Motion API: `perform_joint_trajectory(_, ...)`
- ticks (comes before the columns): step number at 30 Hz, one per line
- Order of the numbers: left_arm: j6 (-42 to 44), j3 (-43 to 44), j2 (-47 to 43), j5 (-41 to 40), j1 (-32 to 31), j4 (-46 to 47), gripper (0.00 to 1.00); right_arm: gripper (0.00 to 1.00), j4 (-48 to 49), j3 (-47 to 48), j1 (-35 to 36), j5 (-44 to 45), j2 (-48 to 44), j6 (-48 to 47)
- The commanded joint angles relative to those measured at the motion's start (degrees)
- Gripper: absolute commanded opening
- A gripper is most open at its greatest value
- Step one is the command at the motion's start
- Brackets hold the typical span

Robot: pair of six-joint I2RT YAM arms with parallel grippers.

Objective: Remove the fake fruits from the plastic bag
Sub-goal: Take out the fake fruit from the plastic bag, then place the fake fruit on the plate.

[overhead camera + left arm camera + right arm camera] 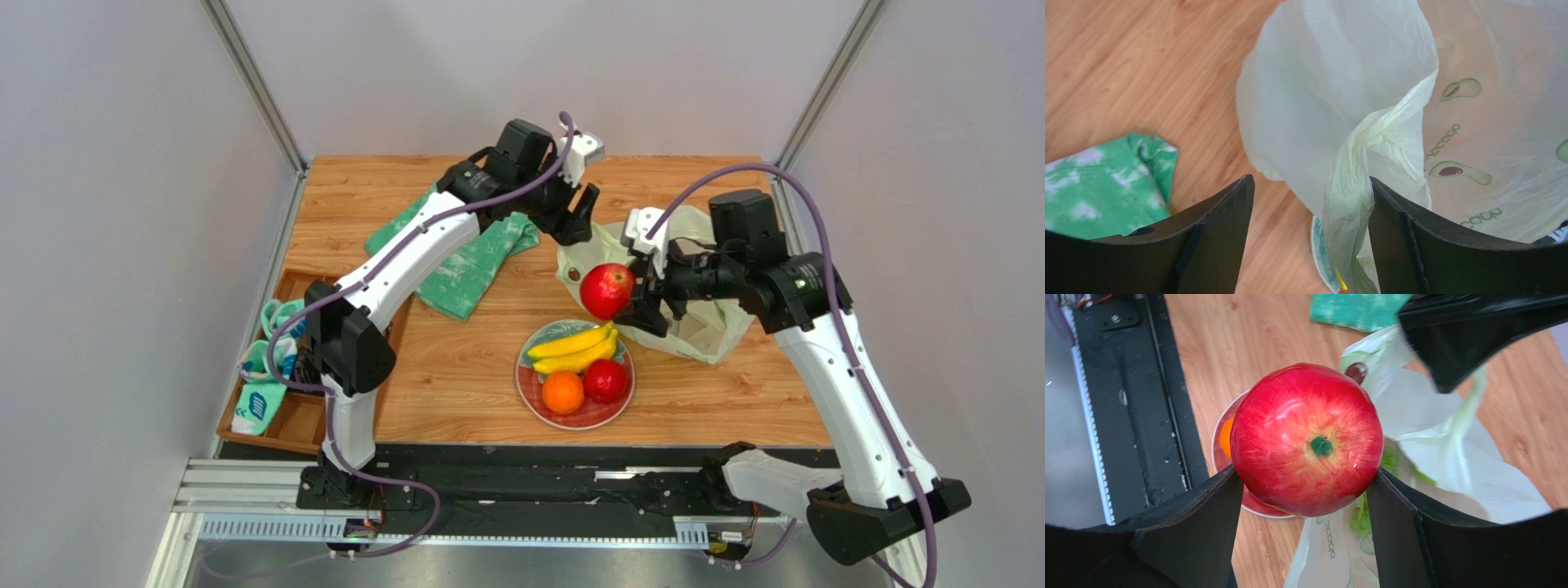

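The pale yellow-green plastic bag (693, 321) lies at the right of the table, mouth towards the plate. My right gripper (633, 294) is shut on a red apple (1308, 438), held above the gap between bag and plate. Green grapes (1360, 519) show inside the bag (1444, 459) below it. My left gripper (1310, 180) is open at the bag's far left edge; a twisted handle strand (1352, 184) hangs between its jaws, against the right finger. On the red plate (529, 390) lie a banana bunch (572, 348), an orange (563, 392) and a red fruit (606, 381).
A green-and-white cloth (472, 267) lies left of the bag, under the left arm. A wooden tray (298, 423) with small teal items sits at the table's left edge. Grey walls close in on both sides.
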Motion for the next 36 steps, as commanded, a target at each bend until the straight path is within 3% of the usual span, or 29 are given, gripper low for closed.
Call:
perform_joint_trajectory(1,2.03,-1.46,-9.51,-2.01,3.27,-0.13,0.76,0.56,-2.39,0.39,6.25,0.35,5.06,-4.36)
perform_joint_trajectory(6,4.14,-7.53,-18.48,-4.83,7.22,-0.65,0.77,0.56,-1.60,0.65,16.27,3.16,10.95,-9.81)
perform_joint_trajectory(14,6.69,-17.29,-28.32,-6.33,10.39,-0.92,0.77,0.55,-3.70,1.88,21.48,5.97,24.82,-17.46)
perform_joint_trajectory(21,6.08,-20.63,-31.14,-5.18,11.36,-0.74,0.77,0.55,-7.49,5.66,26.74,7.73,33.98,-20.98)
perform_joint_trajectory(36,4.84,-22.39,-32.29,-3.16,11.80,-0.30,0.77,0.58,-1.78,-0.05,31.50,14.06,37.42,-17.03)
